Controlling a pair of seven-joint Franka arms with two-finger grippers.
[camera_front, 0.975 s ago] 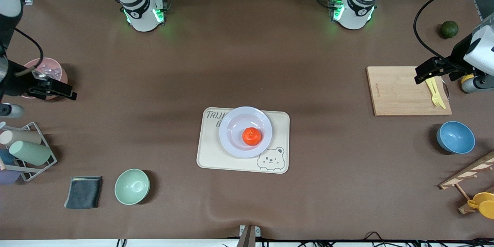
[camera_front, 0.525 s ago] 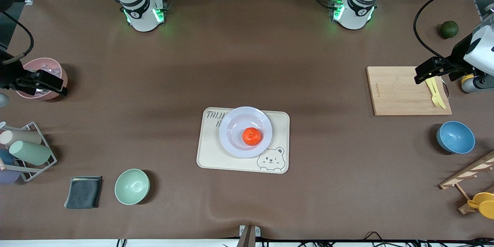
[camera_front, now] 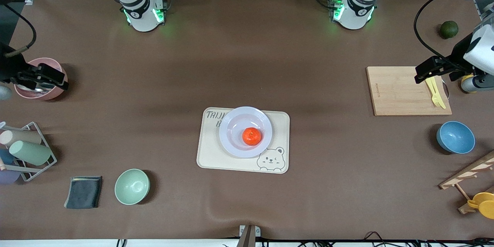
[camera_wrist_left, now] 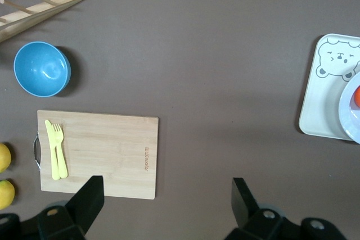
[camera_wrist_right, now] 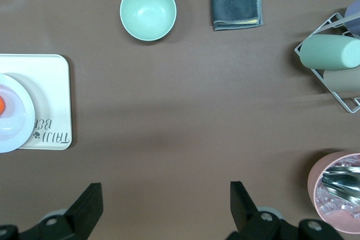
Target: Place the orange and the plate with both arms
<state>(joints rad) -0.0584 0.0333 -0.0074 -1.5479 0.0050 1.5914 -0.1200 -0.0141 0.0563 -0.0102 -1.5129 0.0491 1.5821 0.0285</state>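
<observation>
The orange [camera_front: 251,136] lies in the pale lavender plate [camera_front: 233,122], which rests on the cream bear-printed tray [camera_front: 216,158] at mid-table. My left gripper [camera_front: 426,72] is open and empty, up over the wooden cutting board at the left arm's end. My right gripper [camera_front: 48,79] is open and empty, up over the pink cup at the right arm's end. The left wrist view shows the open left gripper [camera_wrist_left: 166,188], with the plate [camera_wrist_left: 350,117] and orange [camera_wrist_left: 358,97] at the frame's edge. The right wrist view shows the open right gripper [camera_wrist_right: 164,192], the plate [camera_wrist_right: 16,122] and a sliver of orange [camera_wrist_right: 1,104].
A cutting board [camera_front: 397,92] carries a yellow fork and knife [camera_front: 435,92]. A blue bowl [camera_front: 455,137], a dark green fruit [camera_front: 449,29] and a wooden rack [camera_front: 469,173] are nearby. At the right arm's end are the pink cup [camera_front: 42,63], a cup rack [camera_front: 27,152], a grey cloth [camera_front: 83,192] and a mint bowl [camera_front: 132,186].
My right gripper has risen a little and still hangs over the pink cup. The left gripper, plate and orange have not moved.
</observation>
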